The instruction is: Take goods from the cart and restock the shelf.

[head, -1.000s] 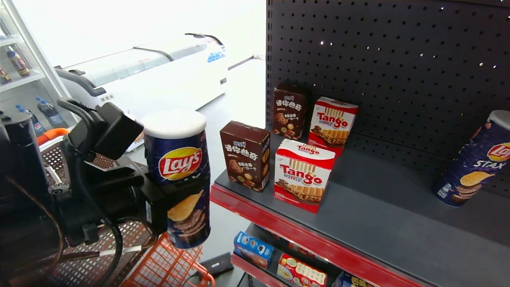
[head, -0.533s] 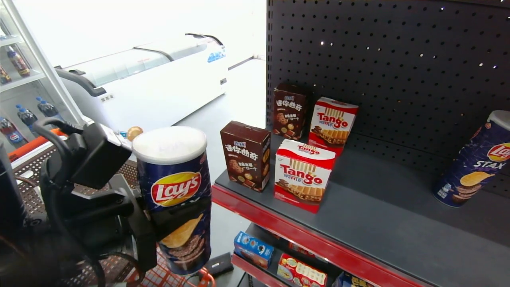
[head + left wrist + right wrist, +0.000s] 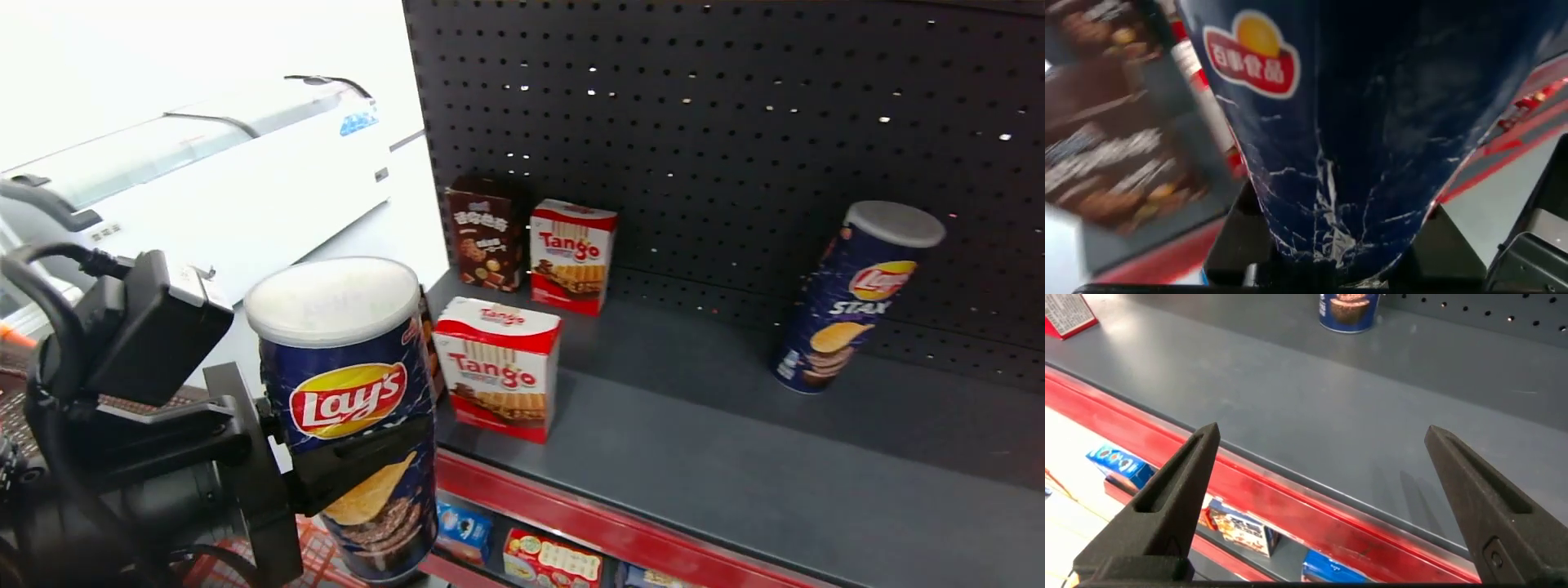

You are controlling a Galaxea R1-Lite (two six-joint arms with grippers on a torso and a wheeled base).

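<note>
My left gripper [image 3: 351, 465] is shut on a tall dark blue chip can [image 3: 347, 408] with a white lid, held upright just off the front left corner of the grey shelf [image 3: 735, 457]. In the left wrist view the chip can [image 3: 1372, 122] rises from between the left gripper's jaws [image 3: 1339, 261]. A second chip can [image 3: 857, 298] stands near the pegboard at the back right of the shelf. My right gripper [image 3: 1321, 431] hangs open over the shelf's red front edge [image 3: 1290, 490], with the second chip can's base [image 3: 1349, 310] farther back.
Two red-and-white wafer boxes [image 3: 498, 380] [image 3: 571, 255] and a brown biscuit box [image 3: 483, 233] stand on the shelf's left part. The orange cart [image 3: 314, 547] is below the held can. Small packs [image 3: 547, 559] sit on the lower shelf. A white freezer [image 3: 204, 180] stands behind.
The head camera has swung to the right, so the shelf's goods sit farther left in the picture. The left gripper still holds the can, now closer to the shelf's corner.
</note>
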